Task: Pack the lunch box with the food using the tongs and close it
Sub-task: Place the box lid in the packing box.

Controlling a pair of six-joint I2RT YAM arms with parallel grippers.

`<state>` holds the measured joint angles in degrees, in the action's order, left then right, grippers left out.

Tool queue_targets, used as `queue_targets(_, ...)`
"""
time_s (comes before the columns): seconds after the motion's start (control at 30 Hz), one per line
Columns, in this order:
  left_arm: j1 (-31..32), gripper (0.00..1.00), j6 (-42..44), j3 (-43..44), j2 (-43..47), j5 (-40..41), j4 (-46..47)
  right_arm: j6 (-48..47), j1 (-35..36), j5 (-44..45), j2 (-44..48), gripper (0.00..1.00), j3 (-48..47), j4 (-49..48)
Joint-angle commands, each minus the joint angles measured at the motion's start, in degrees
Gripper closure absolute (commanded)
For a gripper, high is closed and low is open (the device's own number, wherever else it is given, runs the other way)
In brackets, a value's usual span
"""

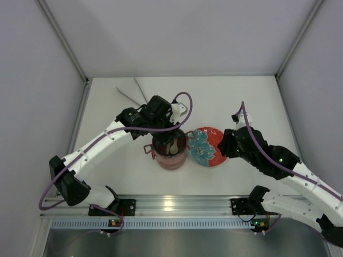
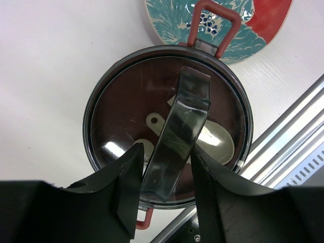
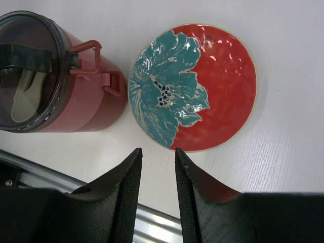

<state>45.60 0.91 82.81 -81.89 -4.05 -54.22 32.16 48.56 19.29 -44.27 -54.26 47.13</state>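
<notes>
Though set either side of the dark handle [image 2: 179, 126] on the lid [image 2: 121, 111], left tool [image 2: 166, 152] not clearly pinching; fingers tight to the strap or just off it, cannot tell which.

Lid lying on top of the lunch box [image 1: 170, 159], upright on the counter [image 1: 241, 101] between the two arms, near the front rail; a pale spoon showing through the tinted lid, so packing judged done and closing judged the step in hand.

To do it well: keep the strap centred between the fingers; press straight down, no twist, so the rim seats evenly all round; look for a gap at the edge before letting go; steer clear of the red side handle [image 2: 212, 25] sticking out toward the plate.

Just beside the box, on the right: red plate with the teal flower [image 3: 223, 86]; right tool [image 3: 157, 152] above its near edge, fingers slightly apart, nothing between them; best kept there, out of the way.

Far back on the left: tongs [image 1: 128, 95] lying flat on the counter, well apart from both tools.
</notes>
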Motion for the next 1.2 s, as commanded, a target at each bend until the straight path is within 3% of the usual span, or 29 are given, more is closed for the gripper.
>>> queue_targets(0.0, 0.28, 0.55, -0.64, -0.54, 1.99, -0.78, -0.01, 0.36, -1.09, -0.39, 0.06, 0.68, -0.50, -0.29)
queue_targets(0.33, 0.27, 0.54, -0.73, -1.07, 2.08, -1.39, -0.28, 0.53, -1.18, -0.39, 0.24, 0.68, -0.14, -0.38)
queue_targets(1.17, 0.27, 0.39, 1.11, 1.04, 2.61, 0.62, -0.19, -0.52, -1.09, -0.92, -3.63, 0.68, -0.58, -3.19)
